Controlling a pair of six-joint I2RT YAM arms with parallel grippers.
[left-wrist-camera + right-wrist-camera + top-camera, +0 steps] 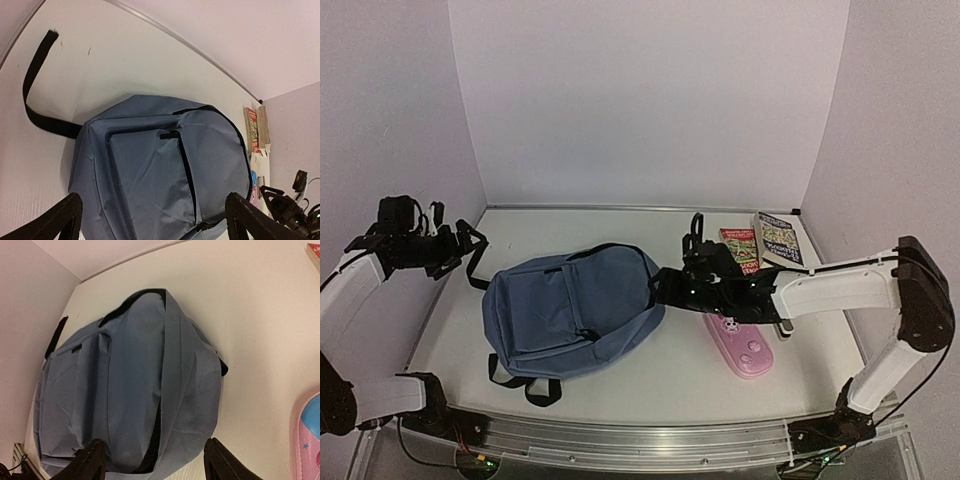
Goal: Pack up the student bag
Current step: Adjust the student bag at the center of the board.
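Left of the desk's middle, at about 9 o'clock in the overhead view, a soft slate-blue fabric student bag [570, 310] with black straps lies flat on the pale white desk [650, 385]. Its front pocket faces up and its black top handle points toward 3 o'clock. One loose black strap [475, 268] trails off the bag at 10 o'clock and curls across the bare surface. The left claw [463, 250] hangs above that strap, off the bag's 10 o'clock corner. In its wrist view the two black fingers [65, 220] are spread wide with nothing between them, and the bag lies below. The right claw [662, 286] sits at the bag's 3 o'clock edge. Its fingers [92, 460] are also parted wide, straddling the bag's side where a dark slit shows in the fabric. They grip nothing, and I cannot tell whether they touch the cloth. An oblong pink plastic pencil case [740, 345] lies near the bag at its 3 o'clock, under the right forearm. Toward the far right corner, at 1 o'clock, a thin red-covered booklet [740, 250] and a pale-covered paperback book [780, 238] lie side by side, well apart from the bag.
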